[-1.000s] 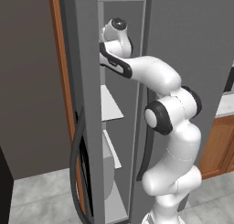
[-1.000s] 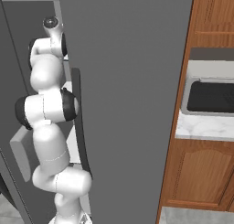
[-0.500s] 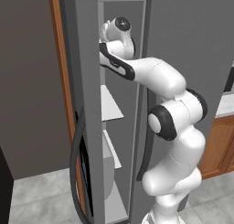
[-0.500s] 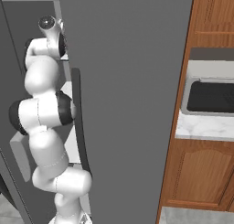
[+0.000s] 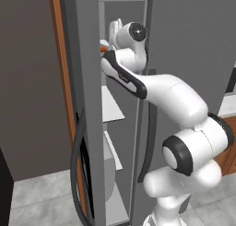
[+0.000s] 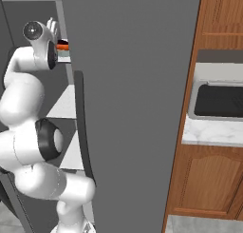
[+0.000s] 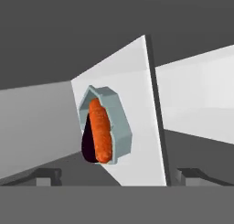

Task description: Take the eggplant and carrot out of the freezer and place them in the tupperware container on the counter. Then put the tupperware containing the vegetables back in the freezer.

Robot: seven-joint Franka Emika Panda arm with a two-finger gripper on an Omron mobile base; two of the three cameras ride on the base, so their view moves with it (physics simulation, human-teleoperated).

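The pale teal tupperware container point(image 7: 119, 123) rests on a white freezer shelf point(image 7: 137, 81), seen tilted in the hand view. Inside it lie the orange carrot point(image 7: 100, 131) and, beside it, the dark eggplant point(image 7: 87, 144). My gripper point(image 7: 119, 175) is open, a little way back from the tub, and touches nothing. In the left base view the hand point(image 5: 116, 30) reaches into the top of the grey freezer point(image 5: 83, 82), with a bit of orange carrot point(image 5: 103, 49) beside it. The right base view shows the carrot point(image 6: 62, 46) on the top shelf.
The freezer's open door carries a long dark curved handle point(image 5: 76, 174). More white shelves point(image 5: 113, 107) sit lower inside. To the right are the marble counter point(image 6: 209, 132) with a dark sink point(image 6: 220, 99) and brown cabinets point(image 6: 204, 184).
The jaws have spread wider. The elbow has swung out to the right and the hand has drawn slightly back from the shelf. The tub stays put.
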